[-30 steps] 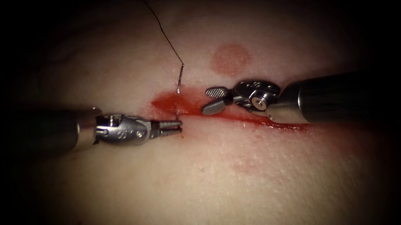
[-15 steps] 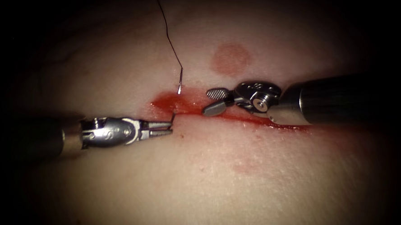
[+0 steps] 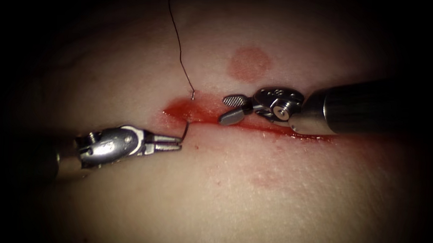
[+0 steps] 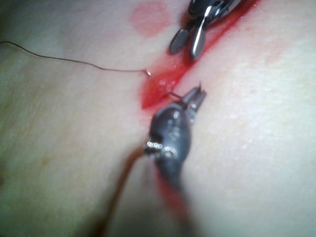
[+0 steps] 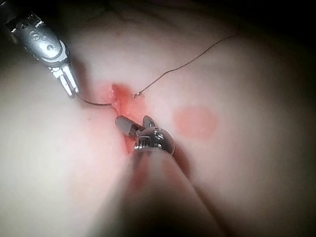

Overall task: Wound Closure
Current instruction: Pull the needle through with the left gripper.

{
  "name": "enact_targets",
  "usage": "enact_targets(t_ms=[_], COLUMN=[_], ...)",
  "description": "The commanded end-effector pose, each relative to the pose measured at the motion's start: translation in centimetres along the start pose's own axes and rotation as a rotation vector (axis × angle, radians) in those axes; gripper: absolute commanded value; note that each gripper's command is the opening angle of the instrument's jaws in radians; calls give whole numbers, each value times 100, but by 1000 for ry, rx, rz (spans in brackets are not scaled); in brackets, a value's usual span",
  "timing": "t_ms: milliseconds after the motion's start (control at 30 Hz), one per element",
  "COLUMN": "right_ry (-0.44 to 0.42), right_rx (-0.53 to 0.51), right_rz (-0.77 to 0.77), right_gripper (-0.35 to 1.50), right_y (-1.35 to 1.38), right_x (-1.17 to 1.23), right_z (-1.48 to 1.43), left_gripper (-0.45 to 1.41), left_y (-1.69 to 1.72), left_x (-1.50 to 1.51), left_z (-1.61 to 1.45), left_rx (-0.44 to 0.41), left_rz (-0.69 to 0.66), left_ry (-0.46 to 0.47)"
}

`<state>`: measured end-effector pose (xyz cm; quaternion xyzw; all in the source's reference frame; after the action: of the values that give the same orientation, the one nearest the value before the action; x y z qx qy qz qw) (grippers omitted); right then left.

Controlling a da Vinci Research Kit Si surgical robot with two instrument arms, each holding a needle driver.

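My left tool (image 3: 180, 143) is at the left end of the cut (image 3: 260, 127), on its near edge, shut on the curved needle (image 3: 186, 130) close to the point. The needle (image 5: 96, 103) runs under the tissue across the cut. Just its tail end (image 3: 193, 93) sticks out on the far edge. From there the dark thread (image 3: 178, 42) rises away over the tissue. My right tool (image 3: 227, 109) hovers over the cut to the right of the needle, open and holding nothing. Red fluid (image 3: 187, 110) pools around the needle's path.
A round pink mark (image 3: 249, 63) lies on the tissue beyond the cut, above the right tool. The red line of the cut continues under the right tool's shaft (image 3: 353, 110). Pale tissue (image 3: 252, 201) spreads in front.
My left tool has moved left and slightly down, drawing the needle out. The tail end on the far edge has sunk to a short stub, pulling thread after it. The right tool stayed still.
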<state>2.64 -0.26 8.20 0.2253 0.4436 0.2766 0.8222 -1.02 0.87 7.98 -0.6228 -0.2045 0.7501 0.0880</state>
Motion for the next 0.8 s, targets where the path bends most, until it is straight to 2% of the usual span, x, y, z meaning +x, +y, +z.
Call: enact_targets(t_ms=[33,333,633,800], right_ry=[0,0,0,0], right_rx=[3,3,2,0], right_rz=[0,-2,-3,-9], right_gripper=[126,126,126,125], right_y=[-1,-2,-4,-4], right_x=[-4,-5,-7,-7], right_z=[9,9,10,10], left_gripper=[-35,-35,-35,-35], left_y=[0,2,-6,14], left_x=[-6,8,29,31], left_z=[7,-6,-34,-43], left_rx=[-12,-120,-176,-223], left_rz=[-19,-129,-192,-227], left_ry=[7,68,107,114])
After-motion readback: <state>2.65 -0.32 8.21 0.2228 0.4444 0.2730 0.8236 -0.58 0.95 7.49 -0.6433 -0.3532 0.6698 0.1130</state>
